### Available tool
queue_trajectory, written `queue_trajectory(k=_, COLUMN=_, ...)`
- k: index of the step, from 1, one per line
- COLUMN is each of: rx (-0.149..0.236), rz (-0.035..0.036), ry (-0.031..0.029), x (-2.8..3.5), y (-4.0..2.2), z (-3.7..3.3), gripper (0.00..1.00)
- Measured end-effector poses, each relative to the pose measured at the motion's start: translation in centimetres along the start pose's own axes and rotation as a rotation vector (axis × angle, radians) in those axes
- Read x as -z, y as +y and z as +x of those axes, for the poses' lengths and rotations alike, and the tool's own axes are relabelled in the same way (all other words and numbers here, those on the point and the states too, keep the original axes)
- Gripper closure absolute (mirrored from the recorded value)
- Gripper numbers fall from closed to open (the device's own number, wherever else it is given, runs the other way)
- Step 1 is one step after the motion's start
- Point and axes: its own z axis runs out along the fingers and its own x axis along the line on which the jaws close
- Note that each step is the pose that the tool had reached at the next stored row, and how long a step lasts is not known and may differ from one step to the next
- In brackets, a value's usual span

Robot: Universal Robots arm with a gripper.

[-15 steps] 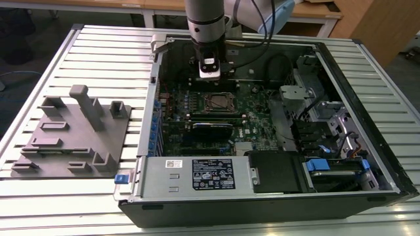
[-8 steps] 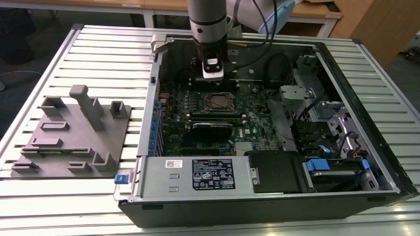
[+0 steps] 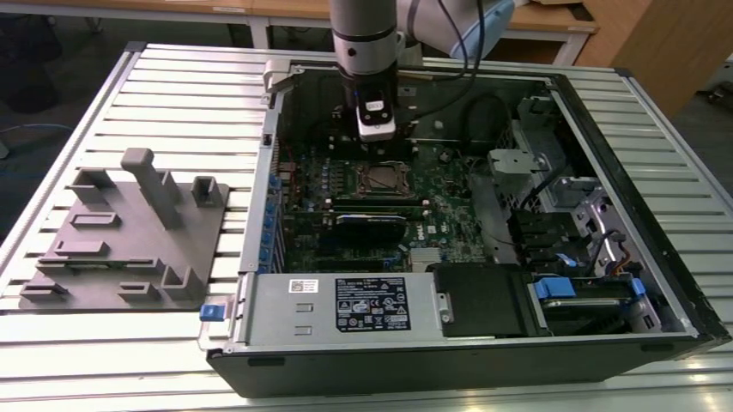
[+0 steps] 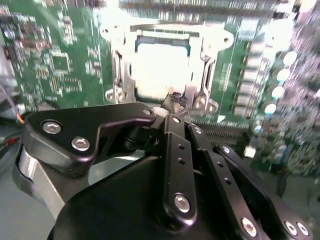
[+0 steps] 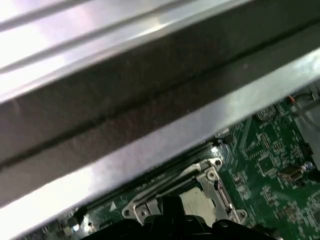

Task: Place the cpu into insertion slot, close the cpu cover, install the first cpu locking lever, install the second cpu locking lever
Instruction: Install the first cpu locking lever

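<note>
Inside the PC case [image 3: 641, 283], fingers [image 4: 175, 100] pinched together, empty, hover just off cpu cover [image 4: 165, 67] at 12 o'clock; cpu [image 4: 162, 67] seated under it.

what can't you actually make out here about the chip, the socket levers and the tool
- The tool's tips: in the second wrist view its black linkage covers them.
- The locking levers' position: the socket is too small in the exterior view, and the cover is glared and blurred in the second wrist view.
- The chip's near edge: the tool body hides it in the first wrist view.
</note>
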Motion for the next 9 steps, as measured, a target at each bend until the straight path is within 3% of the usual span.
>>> queue_trajectory(k=3, rx=0.009, rz=0.0376, ry=-0.0131, x=-0.01, y=0.01, z=-0.01, gripper=0.89)
queue_trajectory(k=6, rx=0.010, rz=0.0394, ry=-0.0138, x=-0.01, y=0.00, z=-0.01, gripper=0.89)
queue_trajectory(k=7, rx=0.010, rz=0.0426, ry=-0.0071, x=-0.03, y=0.02, z=-0.01, gripper=0.89)
queue_trajectory(k=9, rx=0.012, rz=0.0586, ry=0.0246, x=-0.06, y=0.03, z=-0.06, gripper=0.89)
